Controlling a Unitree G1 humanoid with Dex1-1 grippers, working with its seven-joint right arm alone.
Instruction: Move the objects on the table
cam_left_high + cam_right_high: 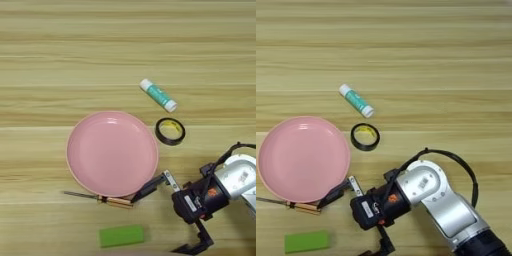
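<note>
My right gripper [155, 224] stands open wide near the table's front edge, with nothing held. Its upper fingertip [136, 197] rests by the amber handle of the thin screwdriver [116, 201], which lies along the front rim of the round pink plate [112, 150]. The lower finger [199, 244] points toward the front edge. Just left of the gap lies the flat green block [121, 235]. Behind the gripper sits the black tape ring [170, 142], and farther back lies the white-and-teal glue stick [158, 95], set at an angle.
The silver forearm [446, 205] comes in from the bottom right, with a black cable [456, 159] looping over it. The light wooden table [75, 50] fills the view, and most of the items lie in its front half.
</note>
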